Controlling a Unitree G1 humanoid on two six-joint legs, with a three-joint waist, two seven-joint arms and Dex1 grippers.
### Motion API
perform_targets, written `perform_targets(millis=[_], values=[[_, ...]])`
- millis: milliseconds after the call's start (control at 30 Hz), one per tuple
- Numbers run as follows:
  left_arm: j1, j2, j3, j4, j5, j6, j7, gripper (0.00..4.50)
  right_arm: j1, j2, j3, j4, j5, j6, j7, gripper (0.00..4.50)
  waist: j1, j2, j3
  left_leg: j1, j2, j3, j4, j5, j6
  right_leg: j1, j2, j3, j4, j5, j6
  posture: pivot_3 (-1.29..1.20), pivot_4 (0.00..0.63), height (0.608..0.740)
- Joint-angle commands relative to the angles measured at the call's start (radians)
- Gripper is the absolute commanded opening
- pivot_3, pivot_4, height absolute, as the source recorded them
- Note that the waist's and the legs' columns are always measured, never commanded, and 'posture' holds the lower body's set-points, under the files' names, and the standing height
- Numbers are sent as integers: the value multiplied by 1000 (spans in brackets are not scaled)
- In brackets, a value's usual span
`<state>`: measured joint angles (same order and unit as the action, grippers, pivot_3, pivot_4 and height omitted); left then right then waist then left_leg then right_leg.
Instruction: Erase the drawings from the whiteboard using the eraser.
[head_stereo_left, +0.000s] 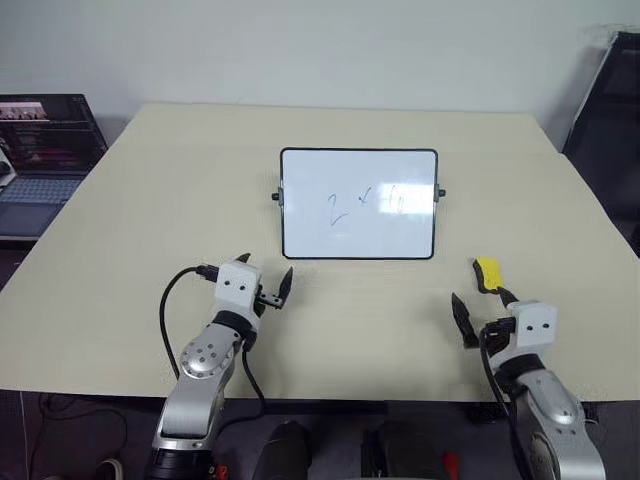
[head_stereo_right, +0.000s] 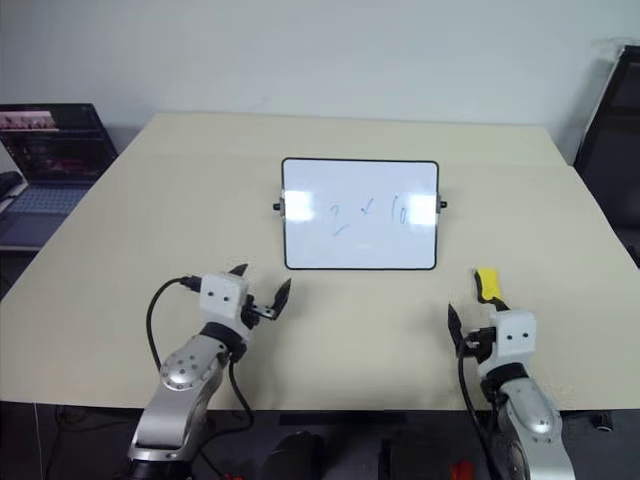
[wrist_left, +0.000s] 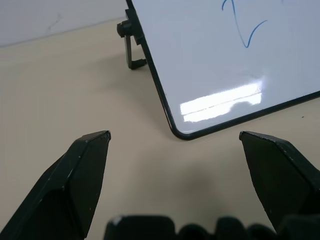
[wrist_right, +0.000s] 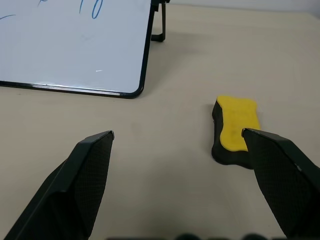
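We see the whiteboard (head_stereo_left: 358, 204) standing tilted in the center of the frame on the tabletop (head_stereo_left: 130, 220), with the blue drawings (head_stereo_left: 366, 202) on it. The yellow eraser (head_stereo_left: 487, 273) lies at the lower right, just ahead of our right claw (head_stereo_left: 483, 311), whose fingers are wide apart and hold nothing. Our left claw (head_stereo_left: 265, 276), at the lower left near the board's bottom corner, is also wide and empty.
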<state>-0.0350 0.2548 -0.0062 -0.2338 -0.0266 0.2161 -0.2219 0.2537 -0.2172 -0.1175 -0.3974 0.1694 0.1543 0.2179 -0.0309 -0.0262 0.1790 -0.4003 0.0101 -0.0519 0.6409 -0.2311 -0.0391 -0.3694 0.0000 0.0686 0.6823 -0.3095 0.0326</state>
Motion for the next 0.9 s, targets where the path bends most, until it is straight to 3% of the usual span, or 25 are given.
perform_targets(millis=[33,300,467,700,900], values=[[-45,-14,-32,55,21,-51,-6,4500,-31,-11,-12,-29,15,8,9,4465,1,0,0,0,0,0,1,0,0,0,0,0,0,0,0,0,150,740],[-62,4,-27,55,-10,-48,-61,4500,-19,-42,-20,-127,15,58,0,4465,1,0,0,-1,0,0,0,0,0,-1,1,0,0,1,0,0,150,740],[-116,35,18,-35,-104,8,-129,4500,-89,-25,-25,-186,109,158,0,4465,0,0,0,-1,0,0,0,0,0,-1,1,0,0,1,0,0,150,740],[-250,142,-12,-62,-265,164,-360,4500,-169,-23,-69,-274,185,383,-76,4465,2,0,0,-1,-1,0,1,0,0,0,1,0,0,1,0,0,150,740],[-395,207,-50,22,-316,170,-542,4500,-246,-27,-103,-313,199,548,-166,4465,-2,0,0,-1,-1,0,0,0,0,-1,1,-2,0,1,0,0,150,740]])
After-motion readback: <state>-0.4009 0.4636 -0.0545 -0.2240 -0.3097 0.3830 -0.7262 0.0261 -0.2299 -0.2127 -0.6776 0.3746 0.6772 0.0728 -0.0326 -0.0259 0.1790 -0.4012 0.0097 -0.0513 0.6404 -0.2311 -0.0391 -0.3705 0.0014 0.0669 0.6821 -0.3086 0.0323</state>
